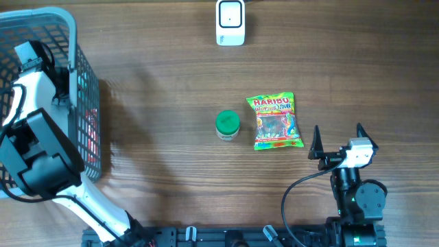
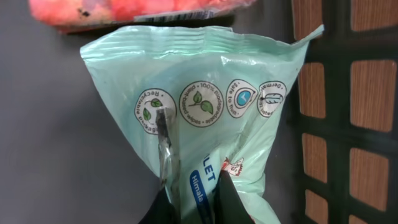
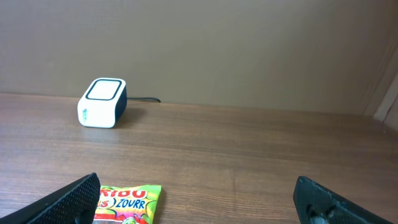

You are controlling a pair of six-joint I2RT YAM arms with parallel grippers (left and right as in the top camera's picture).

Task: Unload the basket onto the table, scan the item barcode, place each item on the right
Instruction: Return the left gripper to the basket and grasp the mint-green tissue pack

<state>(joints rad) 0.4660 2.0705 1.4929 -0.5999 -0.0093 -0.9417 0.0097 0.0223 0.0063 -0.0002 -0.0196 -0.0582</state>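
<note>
The pouch (image 2: 205,81) is pale mint-green glossy plastic with a crimped seam along one end. It carries a row of four small printed badges, two of them with leaf symbols. Below them is a dark blue label with white letters, partly hidden. A crease runs down the pouch's middle. It lies inside the basket (image 1: 82,75), which stands at the left edge of the tabletop (image 1: 171,82). In the left wrist view the basket's dark grid wall is just beside the pouch. One pink-red packet (image 2: 124,9) touches the pouch's seamed end.

The left end effector (image 2: 196,199) is closed, its two dark fingers (image 2: 230,199) pinching a fold of the pouch. The right end effector (image 1: 338,130) stands wide open and holds nothing, near the tabletop's near right corner.

Outside the basket there is one of each thing:
- One white scanner (image 1: 230,22) sits at the middle of the far edge.
- One Haribo bag (image 1: 276,121), green and yellow, lies flat near the tabletop's centre.
- One green-lidded jar (image 1: 227,125) stands just beside the bag on its left, apart from it.
</note>
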